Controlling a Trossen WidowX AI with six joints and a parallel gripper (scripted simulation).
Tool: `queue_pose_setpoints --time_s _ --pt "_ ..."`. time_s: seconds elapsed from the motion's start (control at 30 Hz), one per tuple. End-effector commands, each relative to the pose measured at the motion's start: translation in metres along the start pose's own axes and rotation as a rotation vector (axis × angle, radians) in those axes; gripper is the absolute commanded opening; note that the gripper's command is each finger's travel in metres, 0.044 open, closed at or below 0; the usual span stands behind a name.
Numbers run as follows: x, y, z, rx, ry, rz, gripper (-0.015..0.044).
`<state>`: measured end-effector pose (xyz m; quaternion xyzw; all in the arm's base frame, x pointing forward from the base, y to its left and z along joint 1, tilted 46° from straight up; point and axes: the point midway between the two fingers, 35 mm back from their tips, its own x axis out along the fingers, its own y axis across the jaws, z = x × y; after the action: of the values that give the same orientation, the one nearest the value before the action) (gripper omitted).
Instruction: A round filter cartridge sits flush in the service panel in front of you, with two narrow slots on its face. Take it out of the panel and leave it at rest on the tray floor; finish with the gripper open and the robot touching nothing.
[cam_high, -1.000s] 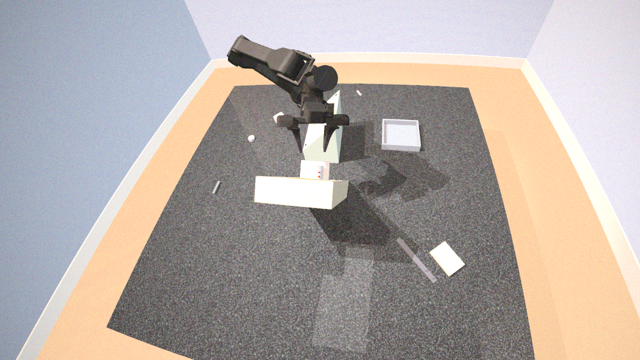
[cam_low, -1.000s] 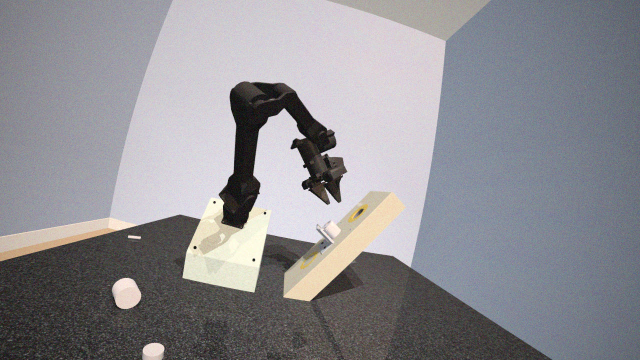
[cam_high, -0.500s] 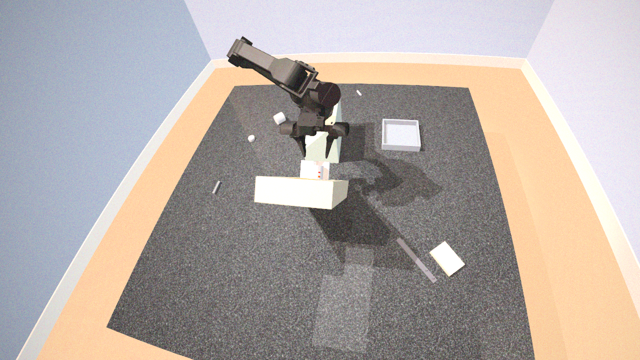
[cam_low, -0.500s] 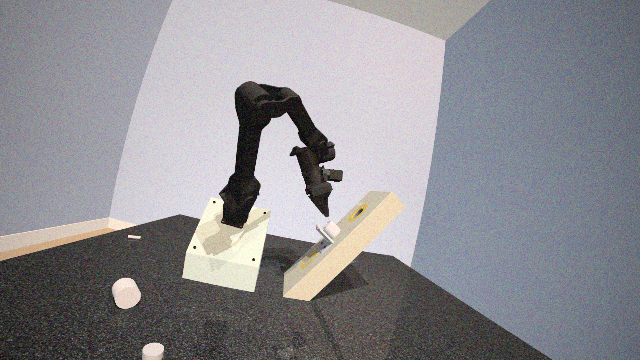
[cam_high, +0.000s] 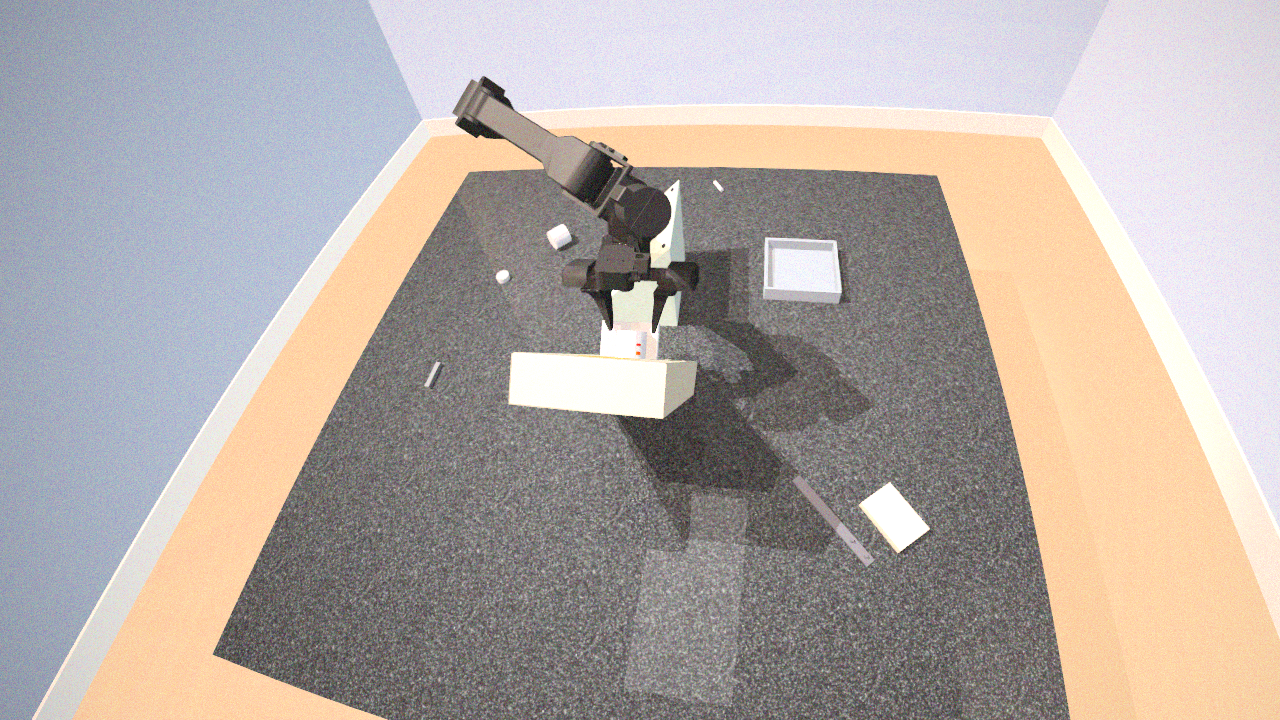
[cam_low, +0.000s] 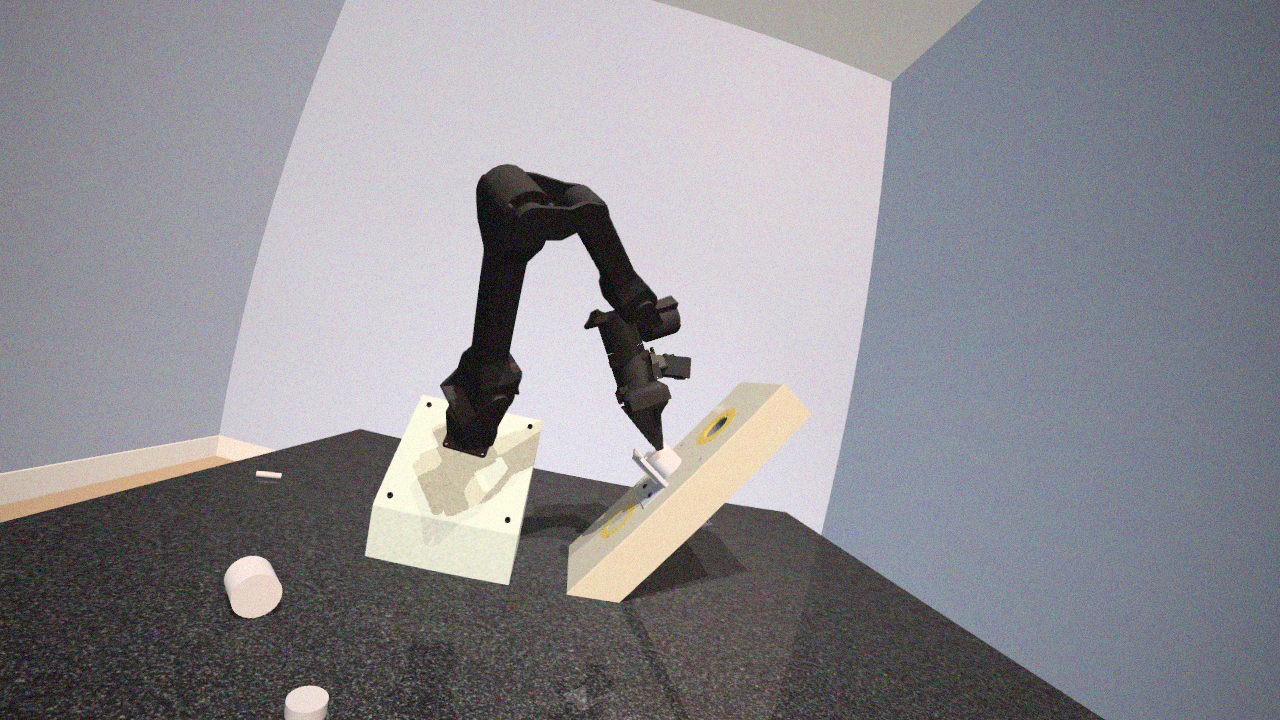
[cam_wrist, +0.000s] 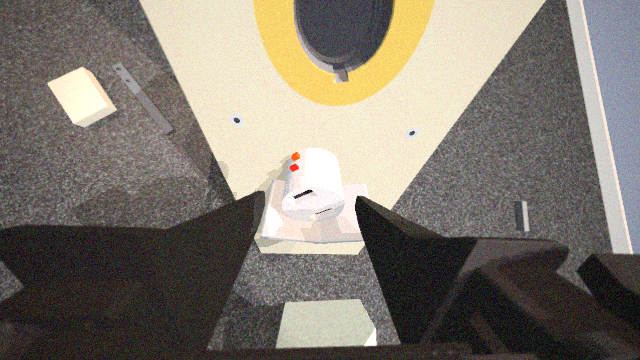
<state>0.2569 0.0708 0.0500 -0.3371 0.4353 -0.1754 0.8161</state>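
The white round filter cartridge (cam_high: 626, 343) (cam_low: 664, 462) (cam_wrist: 317, 172) is out of its socket and lies on its side on a white ledge (cam_low: 646, 468) (cam_wrist: 287, 231) on the sloping service panel (cam_high: 586, 385) (cam_low: 680, 514) (cam_wrist: 200, 60). Its two-slotted face points toward the arm's base, and two red-orange marks show on its side. The panel's upper socket, inside a yellow ring (cam_low: 703, 436) (cam_wrist: 275, 50), is empty. My gripper (cam_high: 632, 329) (cam_low: 661, 447) (cam_wrist: 311, 199) is open at the cartridge, one finger toward each side; whether a fingertip touches it I cannot tell. The grey tray (cam_high: 802, 296) is empty.
The pale base block (cam_low: 438, 543) (cam_wrist: 325, 325) stands behind the gripper. Two white cylinders (cam_high: 559, 236) (cam_low: 253, 586) (cam_high: 503, 276) (cam_low: 307, 702) lie to one side. A flat bar (cam_high: 832, 519) (cam_wrist: 150, 105) and a cream block (cam_high: 894, 517) (cam_wrist: 80, 95) lie beyond the panel.
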Motion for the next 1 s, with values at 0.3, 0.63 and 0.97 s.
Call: queue_pose_setpoints --time_s 0.3,0.63,0.97 --pt "0.02 -0.002 -0.004 -0.008 0.006 -0.004 0.0305" --pt "0.018 -0.002 -0.001 0.0 0.0 -0.005 0.0193" --pt "0.011 -0.002 0.014 0.0 0.0 -0.005 0.0"
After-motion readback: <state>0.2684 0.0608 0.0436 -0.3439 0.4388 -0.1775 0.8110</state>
